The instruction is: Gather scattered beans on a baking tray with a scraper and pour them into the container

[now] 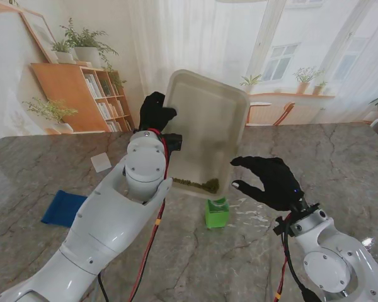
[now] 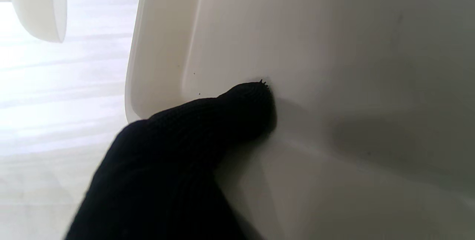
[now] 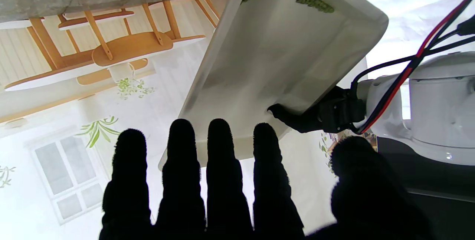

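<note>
The tray (image 1: 208, 119) is held tilted by the left hand (image 1: 155, 111), the beans (image 1: 197, 184) are gathered at its low edge above the green container (image 1: 217, 212), not yet poured, while the right hand (image 1: 272, 181) is kept spread and empty.

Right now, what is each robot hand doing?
Left robot hand: closed on the tilted baking tray.
Right robot hand: open, holding nothing.

The table (image 1: 44, 170) in front of me is grey-brown marble with pale veins. Beyond it, on my left, a wooden bookshelf (image 1: 82, 94) holds books and carries potted plants (image 1: 82, 44) on top; another leafy plant (image 1: 50, 112) stands beside it. A picture frame (image 1: 38, 31) leans on the white wall. Sheer curtains (image 1: 195, 38) cover the middle. To my right, bright windows (image 1: 283, 60) let in daylight, with small plants on the sill (image 1: 305, 80).
</note>
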You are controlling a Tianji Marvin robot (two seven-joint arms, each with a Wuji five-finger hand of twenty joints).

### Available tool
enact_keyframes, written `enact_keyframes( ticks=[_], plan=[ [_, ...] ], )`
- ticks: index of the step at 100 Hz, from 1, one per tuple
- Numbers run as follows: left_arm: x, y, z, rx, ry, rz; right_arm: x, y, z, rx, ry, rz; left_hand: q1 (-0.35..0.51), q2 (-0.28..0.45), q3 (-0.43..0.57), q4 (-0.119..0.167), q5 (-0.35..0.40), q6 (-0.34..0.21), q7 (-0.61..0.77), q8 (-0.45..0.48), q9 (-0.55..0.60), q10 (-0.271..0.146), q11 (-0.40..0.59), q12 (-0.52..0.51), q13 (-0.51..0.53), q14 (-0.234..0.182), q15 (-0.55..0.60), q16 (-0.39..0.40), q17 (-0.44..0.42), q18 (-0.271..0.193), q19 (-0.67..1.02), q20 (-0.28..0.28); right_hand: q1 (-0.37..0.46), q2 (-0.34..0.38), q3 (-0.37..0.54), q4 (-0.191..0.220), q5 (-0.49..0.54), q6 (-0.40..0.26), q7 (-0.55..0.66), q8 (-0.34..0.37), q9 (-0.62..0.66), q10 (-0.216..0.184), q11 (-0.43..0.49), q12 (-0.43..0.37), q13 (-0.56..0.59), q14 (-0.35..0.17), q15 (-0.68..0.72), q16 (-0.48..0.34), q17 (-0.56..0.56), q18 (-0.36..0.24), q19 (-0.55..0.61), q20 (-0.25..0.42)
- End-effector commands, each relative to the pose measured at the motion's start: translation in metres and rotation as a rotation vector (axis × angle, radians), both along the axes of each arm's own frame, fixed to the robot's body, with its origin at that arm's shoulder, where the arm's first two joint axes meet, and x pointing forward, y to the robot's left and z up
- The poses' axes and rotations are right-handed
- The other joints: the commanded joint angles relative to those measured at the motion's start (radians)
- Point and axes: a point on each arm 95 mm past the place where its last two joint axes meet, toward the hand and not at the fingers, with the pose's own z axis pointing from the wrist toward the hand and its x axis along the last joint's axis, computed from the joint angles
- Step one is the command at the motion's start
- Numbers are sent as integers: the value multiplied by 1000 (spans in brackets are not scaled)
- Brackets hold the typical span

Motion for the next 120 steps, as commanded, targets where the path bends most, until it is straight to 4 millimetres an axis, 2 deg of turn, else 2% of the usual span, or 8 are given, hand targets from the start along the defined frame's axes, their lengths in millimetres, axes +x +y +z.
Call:
enact_keyframes(
  ticks=[1,55,89,120],
  plan=[
    [-2,-6,6,-23,-13,-15,-1,2,-2,-3,14,15,113,44,86,-25,-25,-25,0,13,17,-195,144,30,33,-98,75,25,60,-216,173,125,5,2,14,27,17,-20,5,-24,-7,-18,-5,-9,5,-8,1,15,0,13,6,17],
    [-2,-3,7,47,-87,-71,3,9,-4,14,42,38,105,50,86,-19,-21,-38,2,13,21,-203,143,26,35,-106,72,19,59,-222,171,127,4,3,15,27,15,-20,4,-24,-7,-20,-6,-9,2,-8,-3,13,-1,14,6,17],
    [-3,-7,16,-2,-127,-69,4,10,-3,19,33,37,103,52,84,-15,-20,-44,2,13,21,-210,141,24,35,-111,65,15,62,-228,156,126,4,4,15,27,12,-20,3,-25,-6,-18,-5,-9,3,-7,-3,12,0,13,6,17],
    [-2,-7,12,-3,-123,-79,-2,4,-2,9,17,23,100,53,84,-13,-18,-48,3,13,23,-212,140,23,38,-114,62,15,66,-229,151,132,3,4,14,27,15,-21,3,-25,-6,-19,-5,-9,4,-8,-2,13,0,13,6,17]
  ],
)
